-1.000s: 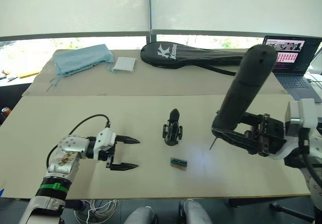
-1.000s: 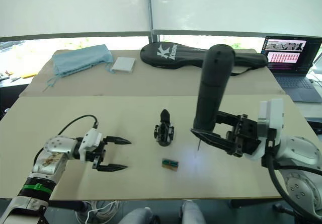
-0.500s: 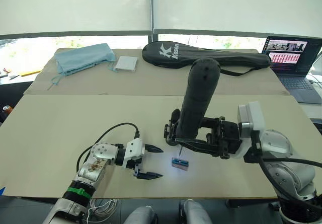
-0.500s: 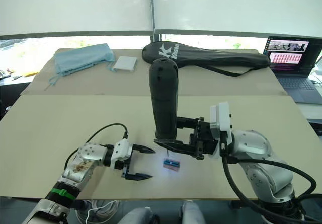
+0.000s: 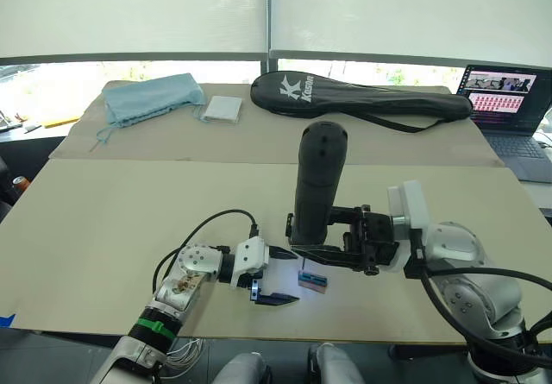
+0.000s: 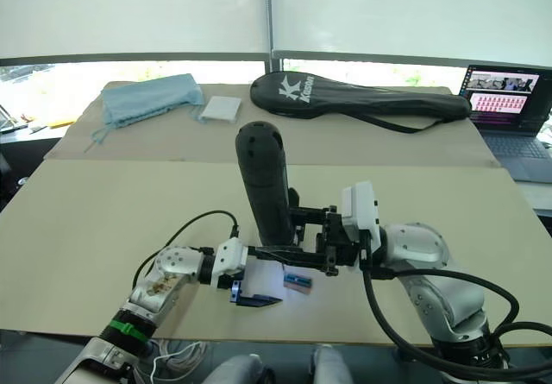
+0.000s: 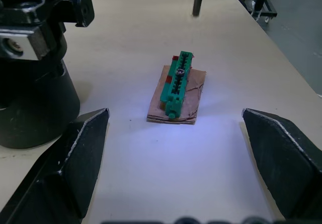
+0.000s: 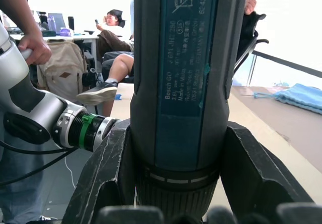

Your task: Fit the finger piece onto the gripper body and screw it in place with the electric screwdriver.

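Note:
My right gripper (image 5: 306,250) is shut on the electric screwdriver (image 5: 317,185), a thick dark cylinder held nearly upright at the table's middle, bit end down. The tool's labelled barrel (image 8: 176,73) sits between the two fingers. The gripper body is mostly hidden behind the screwdriver; a black edge (image 5: 290,226) shows beside it. The finger piece is hidden. My left gripper (image 5: 289,276) is open, its fingers (image 7: 75,163) spread on either side of a small green ribbed block (image 7: 177,85) on brown card. That block (image 5: 313,280) lies just below the screwdriver's tip.
Along the far side of the table lie a black racket bag (image 5: 362,99), a blue cloth (image 5: 151,99) and a white pad (image 5: 222,110). A laptop (image 5: 509,99) stands at the far right. A person's hand (image 8: 32,45) and seated people appear in the right wrist view.
My right arm has carried the screwdriver from the right to the table's middle, in front of the gripper body. My left gripper has moved right, up to the green block, still open.

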You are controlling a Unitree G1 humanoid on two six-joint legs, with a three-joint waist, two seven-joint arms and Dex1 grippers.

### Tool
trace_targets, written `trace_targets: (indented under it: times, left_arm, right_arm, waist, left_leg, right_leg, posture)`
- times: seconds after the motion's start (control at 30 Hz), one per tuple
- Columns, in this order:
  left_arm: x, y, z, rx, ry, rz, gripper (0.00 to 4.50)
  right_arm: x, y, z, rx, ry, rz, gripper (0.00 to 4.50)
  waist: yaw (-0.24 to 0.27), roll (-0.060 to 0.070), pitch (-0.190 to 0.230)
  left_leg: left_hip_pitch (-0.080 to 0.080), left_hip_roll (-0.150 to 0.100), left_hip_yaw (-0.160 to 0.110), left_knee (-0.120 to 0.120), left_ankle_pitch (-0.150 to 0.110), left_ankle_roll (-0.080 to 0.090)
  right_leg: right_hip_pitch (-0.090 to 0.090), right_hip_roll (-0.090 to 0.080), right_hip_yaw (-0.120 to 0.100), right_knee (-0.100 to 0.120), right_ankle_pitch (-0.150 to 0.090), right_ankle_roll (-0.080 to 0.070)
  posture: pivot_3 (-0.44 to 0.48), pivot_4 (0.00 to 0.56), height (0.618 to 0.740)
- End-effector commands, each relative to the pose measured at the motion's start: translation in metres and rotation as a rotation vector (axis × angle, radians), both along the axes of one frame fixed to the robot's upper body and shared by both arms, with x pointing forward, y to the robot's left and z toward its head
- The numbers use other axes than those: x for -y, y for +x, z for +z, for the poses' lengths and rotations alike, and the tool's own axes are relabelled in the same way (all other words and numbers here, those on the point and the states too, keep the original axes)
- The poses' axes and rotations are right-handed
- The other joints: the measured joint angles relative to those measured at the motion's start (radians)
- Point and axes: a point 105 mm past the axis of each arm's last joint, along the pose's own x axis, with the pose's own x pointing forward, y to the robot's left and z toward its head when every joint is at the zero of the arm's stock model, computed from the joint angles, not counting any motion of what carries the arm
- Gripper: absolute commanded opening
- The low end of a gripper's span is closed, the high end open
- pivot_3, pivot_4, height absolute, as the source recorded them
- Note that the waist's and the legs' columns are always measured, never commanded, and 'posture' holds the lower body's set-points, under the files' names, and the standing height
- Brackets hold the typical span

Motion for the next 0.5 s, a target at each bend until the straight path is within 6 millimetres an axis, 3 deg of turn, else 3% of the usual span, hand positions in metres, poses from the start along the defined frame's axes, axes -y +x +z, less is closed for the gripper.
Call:
trace_targets:
  times: [0.03, 0.5]
  left_arm:
    - [0.011, -0.003, -0.007, -0.032, 0.025, -0.025, 4.46]
    - [0.009, -0.001, -0.009, -0.04, 0.037, -0.031, 4.46]
  right_arm:
    - [0.0, -0.005, 0.004, 0.069, 0.009, 0.023, 1.92]
    - [0.008, -0.005, -0.01, 0.058, -0.016, 0.0, 1.92]
  waist:
    - [0.001, 0.0, 0.0]
    - [0.0, 0.0, 0.0]
  left_leg:
    - [0.0, 0.0, 0.0, 0.0, 0.0, 0.0]
    - [0.0, 0.0, 0.0, 0.0, 0.0, 0.0]
  right_leg:
    - [0.0, 0.0, 0.0, 0.0, 0.0, 0.0]
    - [0.0, 0.0, 0.0, 0.0, 0.0, 0.0]
  posture:
    - [0.0, 0.15, 0.74]
    - [0.0, 0.15, 0.74]
